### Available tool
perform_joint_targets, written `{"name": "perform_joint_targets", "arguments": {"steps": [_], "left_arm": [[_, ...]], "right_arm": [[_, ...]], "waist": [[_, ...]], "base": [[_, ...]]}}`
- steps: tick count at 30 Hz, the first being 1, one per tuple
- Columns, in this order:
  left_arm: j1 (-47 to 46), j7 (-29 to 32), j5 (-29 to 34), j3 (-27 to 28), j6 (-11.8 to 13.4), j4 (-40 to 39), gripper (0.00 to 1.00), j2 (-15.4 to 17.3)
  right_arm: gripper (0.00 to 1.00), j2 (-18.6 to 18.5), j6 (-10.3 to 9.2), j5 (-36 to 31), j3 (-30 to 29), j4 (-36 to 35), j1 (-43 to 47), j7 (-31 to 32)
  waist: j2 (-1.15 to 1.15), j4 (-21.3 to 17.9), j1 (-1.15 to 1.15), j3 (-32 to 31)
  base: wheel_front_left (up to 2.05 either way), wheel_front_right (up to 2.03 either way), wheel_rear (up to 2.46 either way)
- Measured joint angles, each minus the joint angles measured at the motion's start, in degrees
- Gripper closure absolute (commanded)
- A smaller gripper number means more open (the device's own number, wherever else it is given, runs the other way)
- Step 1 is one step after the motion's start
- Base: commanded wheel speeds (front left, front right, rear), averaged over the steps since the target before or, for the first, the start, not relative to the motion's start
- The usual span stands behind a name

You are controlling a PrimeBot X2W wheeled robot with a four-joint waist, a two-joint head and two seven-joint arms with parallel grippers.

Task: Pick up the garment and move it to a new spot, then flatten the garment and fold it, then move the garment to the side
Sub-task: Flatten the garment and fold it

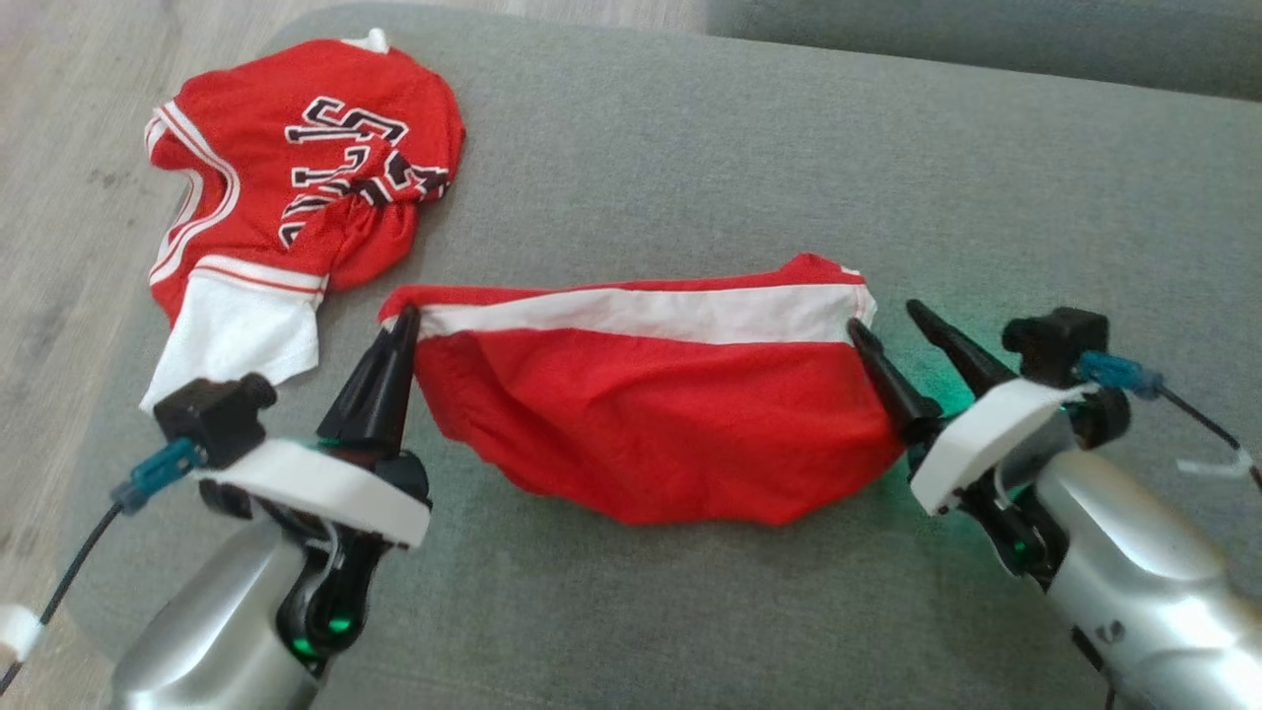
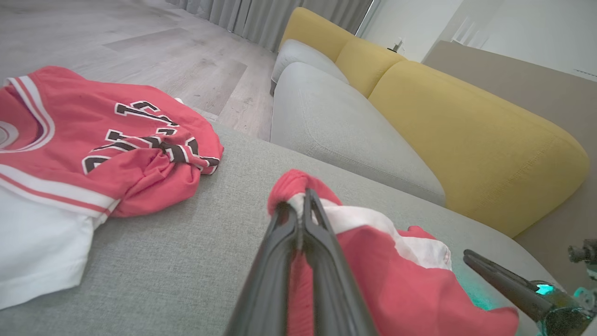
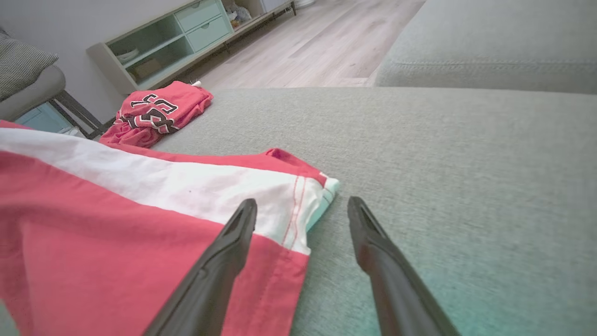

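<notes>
left end effector [image 2: 305, 193] grips garment [image 1: 651, 424]; right end effector [image 3: 302, 202] wide; left wrist view: yellow cushion [image 2: 466, 140].

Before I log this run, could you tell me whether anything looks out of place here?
The red shorts lie rumpled: the left claw is shut on one corner, the right claw open at the other. The jersey lies bunched near the cushion edge.

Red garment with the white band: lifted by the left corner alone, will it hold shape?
Probably not: the red garment lies rumpled and wrinkled, so it should hang limp from the shut left gripper. It looks thin, likely light. With the right gripper open, that end would probably drag.
</notes>
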Motion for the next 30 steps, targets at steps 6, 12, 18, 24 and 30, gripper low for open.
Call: {"name": "perform_joint_targets", "arguments": {"steps": [6, 12, 18, 24, 30], "left_arm": [[-1.54, -0.07, 0.01, -0.27, -0.70, 1.30, 1.00, -0.99], [-1.64, -0.15, 0.08, -0.62, -1.16, 2.54, 1.00, -1.18], [-2.65, -0.83, 2.35, -0.74, -1.22, 2.31, 1.00, -0.29], [-11.96, 0.25, 9.09, -2.14, -1.24, -0.46, 1.00, 2.27], [-30.93, 2.65, 16.28, -4.09, -2.74, -0.30, 1.00, 1.99]], "right_arm": [[0.00, -1.70, 0.00, 6.77, 8.31, 2.05, -5.28, 0.58], [1.00, -2.07, 0.00, 11.94, 15.07, 2.05, -8.48, -0.89], [1.00, -4.05, 0.00, 14.39, 19.67, 1.79, -10.95, -3.66], [1.00, -7.06, 0.00, 13.88, 16.68, 0.99, -19.36, -4.85], [1.00, -12.67, 0.00, 5.41, 5.68, 1.29, -31.66, -4.92]], "waist": [[0.00, 1.02, 0.00, 1.34], [0.00, 1.01, -0.01, 1.19], [0.00, -0.88, -0.01, 0.34], [0.00, -4.93, 0.00, 0.46], [0.00, -10.84, 0.00, 2.38]], "base": [[0.00, 0.00, 0.00], [0.00, 0.00, 0.00], [0.00, 0.00, 0.00], [0.00, 0.00, 0.00], [0.00, 0.00, 0.00]]}}
